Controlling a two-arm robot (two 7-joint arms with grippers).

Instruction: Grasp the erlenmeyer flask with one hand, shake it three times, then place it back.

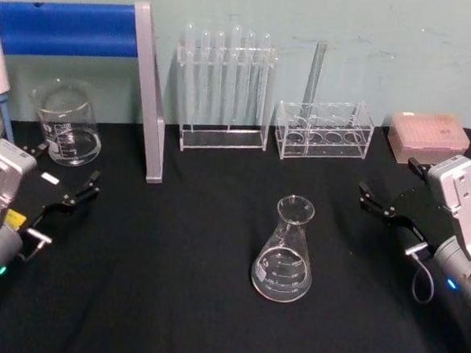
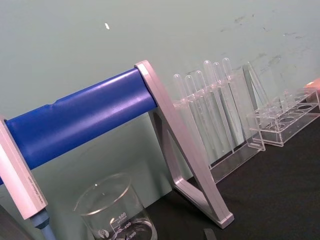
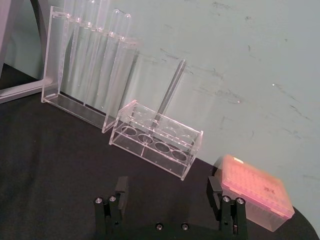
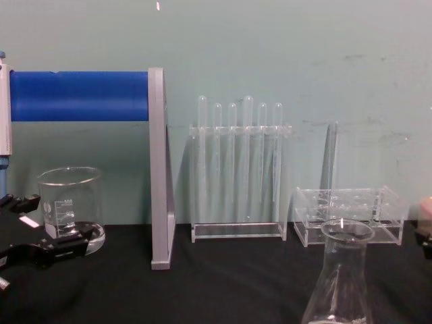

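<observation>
Right claw (image 1: pixel 389 183) empty, jaws spread wide. Erlenmeyer flask (image 1: pixel 284 248) stands upright, well apart to its left, nearer the body. Likely light, rigid, slick, breakable glass; I'd clamp the neck under the flare. Left claw (image 1: pixel 62 171) parked far left, also wide.

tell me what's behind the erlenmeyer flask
Behind the erlenmeyer flask stands a low clear rack holding one tube. In chest view the flask's rim covers part of its front.
</observation>
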